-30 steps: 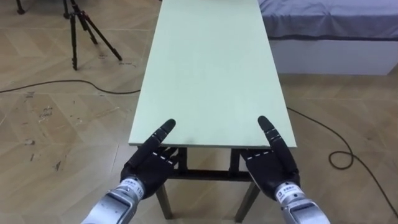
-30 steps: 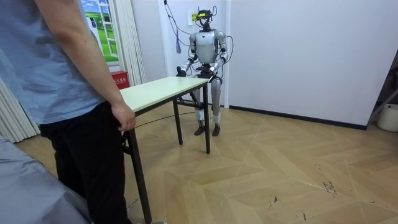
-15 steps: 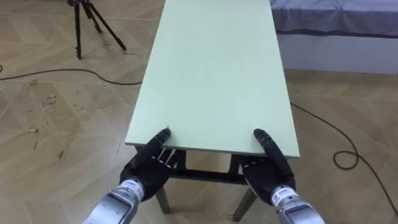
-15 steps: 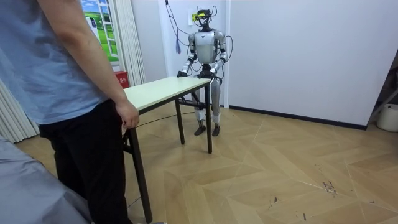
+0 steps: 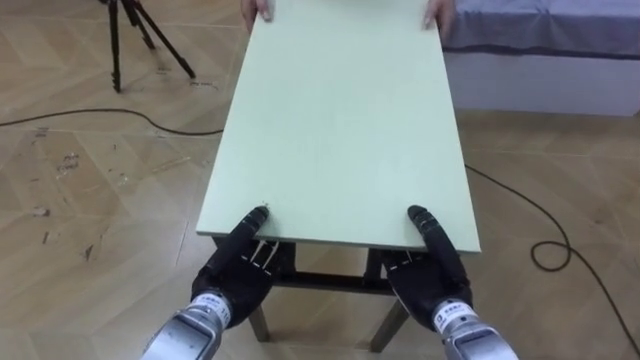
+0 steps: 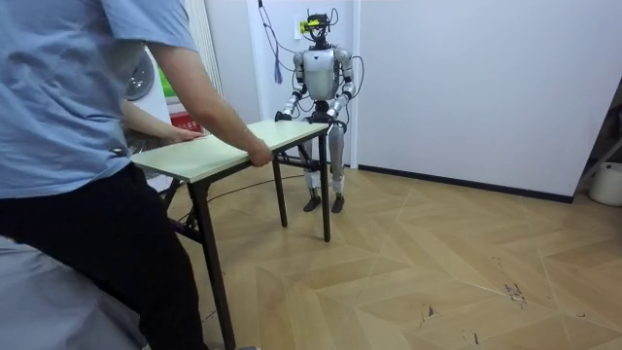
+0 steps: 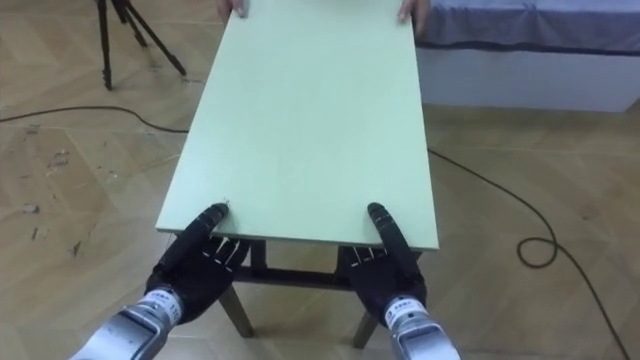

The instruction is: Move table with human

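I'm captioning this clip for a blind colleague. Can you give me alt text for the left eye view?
The robot's left hand and right hand sit at the near end of a pale-green table, partly under its top, while a person's hands hold the far end. A tripod stands on the floor at left, a bed at right.

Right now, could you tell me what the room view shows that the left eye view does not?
The room view adds the person bent over the table, its legs, and the robot standing at the other end. The left eye view adds a tripod on the floor. Both share the table, the person's hands on one end, and the left hand and right hand at the other.
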Robot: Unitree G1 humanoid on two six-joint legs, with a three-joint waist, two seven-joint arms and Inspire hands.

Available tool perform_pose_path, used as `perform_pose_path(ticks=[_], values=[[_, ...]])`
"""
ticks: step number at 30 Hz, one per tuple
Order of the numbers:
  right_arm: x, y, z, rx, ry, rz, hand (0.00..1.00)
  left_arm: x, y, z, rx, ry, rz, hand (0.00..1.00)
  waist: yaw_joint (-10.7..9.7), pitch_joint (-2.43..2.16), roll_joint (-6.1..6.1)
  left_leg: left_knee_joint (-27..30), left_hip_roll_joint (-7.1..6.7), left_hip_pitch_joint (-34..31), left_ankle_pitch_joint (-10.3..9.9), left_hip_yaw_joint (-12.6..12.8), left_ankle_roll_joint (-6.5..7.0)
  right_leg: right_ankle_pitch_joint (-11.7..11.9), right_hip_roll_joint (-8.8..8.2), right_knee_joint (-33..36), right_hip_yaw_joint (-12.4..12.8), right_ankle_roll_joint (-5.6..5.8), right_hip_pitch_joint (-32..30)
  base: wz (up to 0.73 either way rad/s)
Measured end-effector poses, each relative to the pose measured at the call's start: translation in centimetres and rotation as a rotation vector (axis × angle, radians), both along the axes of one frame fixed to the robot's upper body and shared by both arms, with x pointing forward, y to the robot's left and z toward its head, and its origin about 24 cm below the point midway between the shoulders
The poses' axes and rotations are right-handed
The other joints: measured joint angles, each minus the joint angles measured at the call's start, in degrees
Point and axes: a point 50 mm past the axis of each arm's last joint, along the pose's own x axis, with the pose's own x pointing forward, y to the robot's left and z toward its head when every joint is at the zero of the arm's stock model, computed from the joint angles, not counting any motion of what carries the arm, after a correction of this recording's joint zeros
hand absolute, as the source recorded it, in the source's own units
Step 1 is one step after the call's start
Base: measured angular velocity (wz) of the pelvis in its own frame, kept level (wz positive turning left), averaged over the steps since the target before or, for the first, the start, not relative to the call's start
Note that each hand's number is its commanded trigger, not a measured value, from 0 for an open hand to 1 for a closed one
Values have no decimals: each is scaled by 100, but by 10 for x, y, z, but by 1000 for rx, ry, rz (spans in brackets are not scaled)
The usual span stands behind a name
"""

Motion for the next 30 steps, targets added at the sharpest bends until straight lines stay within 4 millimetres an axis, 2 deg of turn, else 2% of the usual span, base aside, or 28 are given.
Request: perform_pose_path(ticks=[14, 21, 25, 30], values=[[0, -1, 0, -1, 0, -4, 100, -1, -2, -2, 35, -12, -12, 100, 5, 8, 16, -2, -2, 6, 0, -11, 0, 0, -3, 1, -41, 0, 11, 0], [-1, -4, 12, -21, -64, -18, 100, -2, -4, 0, 49, -117, -43, 100, 139, -15, 137, -3, -9, 26, 0, 0, 0, 0, -5, 14, -25, 1, 14, -2], [-1, -3, 17, -25, -92, -23, 100, -4, -6, 4, 85, -157, -49, 100, 135, -21, 137, -5, -6, 35, 0, 19, 0, 0, -1, 19, -15, 2, 14, -4], [-12, -5, 13, -15, -100, -33, 100, -12, -6, 3, 138, -192, -76, 100, 134, -29, 125, 7, 14, 24, 1, 9, -1, -1, 10, 30, -47, 1, 7, 0]])
